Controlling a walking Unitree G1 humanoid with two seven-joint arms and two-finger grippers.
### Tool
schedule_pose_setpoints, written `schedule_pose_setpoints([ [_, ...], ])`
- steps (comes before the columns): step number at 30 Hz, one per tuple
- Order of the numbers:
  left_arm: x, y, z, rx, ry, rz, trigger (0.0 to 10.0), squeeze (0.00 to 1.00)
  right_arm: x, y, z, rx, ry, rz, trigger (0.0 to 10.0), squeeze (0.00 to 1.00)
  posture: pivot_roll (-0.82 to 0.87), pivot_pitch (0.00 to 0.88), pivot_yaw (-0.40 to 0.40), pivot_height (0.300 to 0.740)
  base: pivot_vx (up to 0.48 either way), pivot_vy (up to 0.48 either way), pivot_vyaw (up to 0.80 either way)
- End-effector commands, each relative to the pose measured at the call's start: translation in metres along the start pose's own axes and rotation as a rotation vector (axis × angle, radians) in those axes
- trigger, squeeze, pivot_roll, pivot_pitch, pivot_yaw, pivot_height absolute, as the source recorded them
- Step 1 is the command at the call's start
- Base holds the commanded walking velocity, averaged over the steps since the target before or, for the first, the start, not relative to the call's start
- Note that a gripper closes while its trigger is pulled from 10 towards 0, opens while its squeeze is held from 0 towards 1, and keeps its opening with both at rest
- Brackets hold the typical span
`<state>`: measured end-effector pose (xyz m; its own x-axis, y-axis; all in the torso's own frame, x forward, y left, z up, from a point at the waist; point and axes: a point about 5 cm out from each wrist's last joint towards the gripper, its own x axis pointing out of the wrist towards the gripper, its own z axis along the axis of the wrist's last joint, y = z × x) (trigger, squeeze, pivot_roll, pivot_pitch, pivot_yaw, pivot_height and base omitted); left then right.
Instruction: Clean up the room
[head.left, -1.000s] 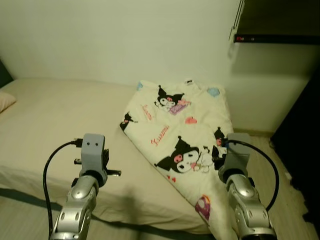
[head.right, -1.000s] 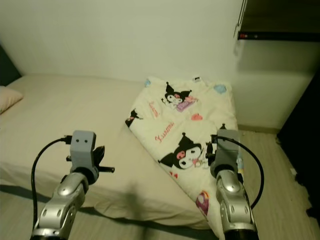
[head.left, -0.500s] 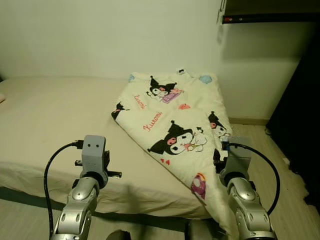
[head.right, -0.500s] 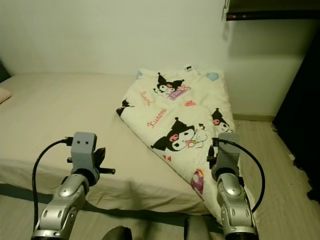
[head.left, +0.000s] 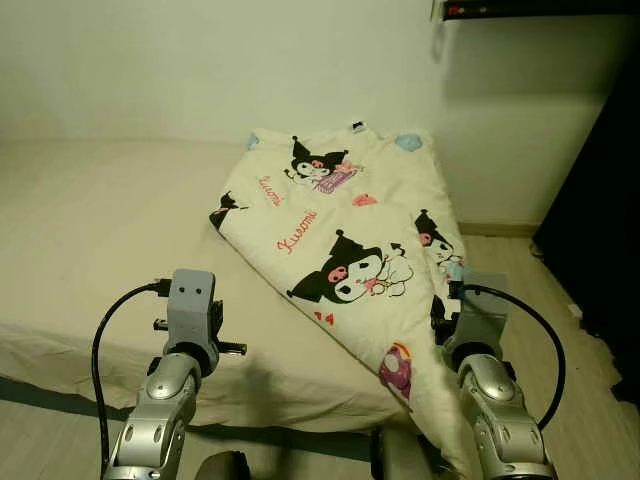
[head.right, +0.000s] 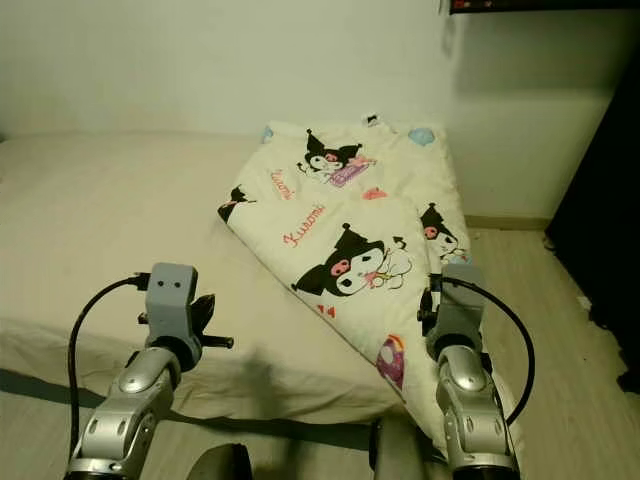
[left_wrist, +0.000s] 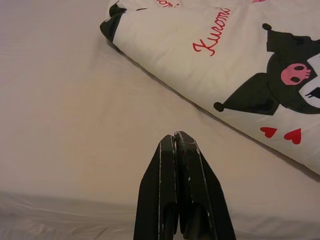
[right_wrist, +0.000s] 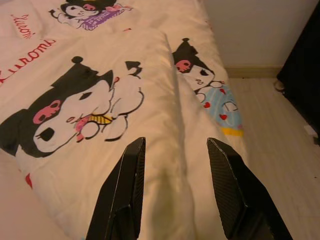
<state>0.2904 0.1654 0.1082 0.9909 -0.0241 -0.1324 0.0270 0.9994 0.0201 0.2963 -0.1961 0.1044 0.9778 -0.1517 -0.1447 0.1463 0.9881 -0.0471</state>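
On bed (head.left: 90, 230): one blanket (head.left: 350, 240) | left gripper (left_wrist: 175, 137) pressed together | right gripper (right_wrist: 175, 145) spread

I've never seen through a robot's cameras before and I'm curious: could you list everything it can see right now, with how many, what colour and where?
Bed: one, beige sheet, stretching across the left and middle, against the wall.
Blanket: one, cream with black cartoon characters and red lettering, folded over on the bed's right side, its edge hanging off toward the floor.
Wall: white, behind the bed.
Floor: pale wood planks, to the right of the bed.
Shelf: one, dark, top right corner, with a small red light.
Dark furniture: black, along the right edge; too dark to identify.
Left gripper: one, black fingers pressed together, over the bare sheet.
Right gripper: one, black fingers spread apart, over the blanket's hanging edge.
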Motion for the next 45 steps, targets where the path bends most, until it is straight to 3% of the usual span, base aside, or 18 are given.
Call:
schedule_pose_setpoints([
  [1, -0.001, 0.002, -0.005, 0.012, 0.024, 0.002, 10.0, 0.00, -0.002, 0.003, -0.003, 0.014, 0.020, 0.008, 10.0, 0.00, -0.10, 0.084, 0.047, 0.592, 0.000, 0.000, 0.00],
  [11, -0.002, 0.003, -0.006, 0.012, 0.022, -0.001, 10.0, 0.00, -0.001, 0.001, 0.006, 0.019, -0.007, 0.000, 10.0, 0.00, -0.10, 0.089, 0.048, 0.587, 0.000, 0.000, 0.00],
  [14, -0.002, 0.003, -0.003, -0.002, 0.005, -0.017, 10.0, 0.00, 0.012, -0.016, 0.027, 0.030, -0.060, -0.064, 10.0, 0.00, -0.11, 0.095, 0.053, 0.587, 0.000, 0.000, 0.00],
  [16, -0.002, 0.003, -0.003, -0.002, 0.005, -0.017, 10.0, 0.00, 0.012, -0.016, 0.027, 0.030, -0.060, -0.064, 10.0, 0.00, -0.11, 0.095, 0.053, 0.587, 0.000, 0.000, 0.00],
  [17, -0.002, 0.003, -0.002, -0.004, 0.002, -0.020, 10.0, 0.00, 0.015, -0.022, 0.031, 0.037, -0.064, -0.081, 10.0, 0.16, -0.11, 0.095, 0.053, 0.587, 0.000, 0.000, 0.00],
  [19, -0.001, 0.003, -0.001, -0.006, -0.004, -0.026, 10.0, 0.00, 0.026, -0.050, 0.033, 0.045, -0.035, -0.162, 10.0, 0.99, -0.11, 0.102, 0.059, 0.587, 0.000, 0.000, 0.00],
  [20, -0.001, 0.003, -0.001, -0.006, -0.004, -0.026, 10.0, 0.00, 0.026, -0.050, 0.033, 0.045, -0.035, -0.162, 10.0, 0.99, -0.11, 0.102, 0.059, 0.587, 0.000, 0.000, 0.00],
  [22, 0.000, 0.003, 0.001, -0.003, -0.007, -0.031, 10.0, 0.00, 0.036, -0.085, 0.031, 0.101, 0.024, -0.251, 10.0, 1.00, -0.11, 0.109, 0.065, 0.587, 0.000, 0.000, 0.00],
  [25, 0.000, 0.004, 0.001, 0.003, -0.007, -0.033, 10.0, 0.00, 0.040, -0.098, 0.031, 0.149, 0.044, -0.279, 10.0, 1.00, -0.11, 0.109, 0.065, 0.587, 0.000, 0.000, 0.00],
  [27, 0.000, 0.006, 0.003, 0.021, -0.007, -0.037, 10.0, 0.00, 0.048, -0.113, 0.033, 0.250, 0.070, -0.277, 10.0, 1.00, -0.10, 0.118, 0.076, 0.587, 0.000, 0.000, 0.00],
  [33, -0.001, 0.010, 0.005, 0.048, -0.010, -0.037, 10.0, 0.00, 0.055, -0.115, 0.032, 0.322, 0.133, -0.212, 10.0, 1.00, -0.09, 0.127, 0.088, 0.587, 0.000, 0.000, 0.00],
  [37, -0.002, 0.012, 0.007, 0.064, -0.013, -0.037, 10.0, 0.00, 0.059, -0.109, 0.029, 0.345, 0.165, -0.152, 10.0, 1.00, -0.07, 0.135, 0.098, 0.587, 0.000, 0.000, 0.00],
  [40, -0.003, 0.013, 0.010, 0.081, -0.020, -0.043, 10.0, 0.00, 0.064, -0.096, 0.028, 0.382, 0.175, -0.040, 10.0, 1.00, -0.05, 0.148, 0.110, 0.587, 0.000, 0.000, 0.00],
  [45, -0.006, 0.016, 0.013, 0.099, -0.024, -0.050, 10.0, 0.00, 0.067, -0.089, 0.021, 0.382, 0.236, -0.005, 10.0, 1.00, -0.03, 0.159, 0.113, 0.587, 0.000, 0.000, 0.00],
])
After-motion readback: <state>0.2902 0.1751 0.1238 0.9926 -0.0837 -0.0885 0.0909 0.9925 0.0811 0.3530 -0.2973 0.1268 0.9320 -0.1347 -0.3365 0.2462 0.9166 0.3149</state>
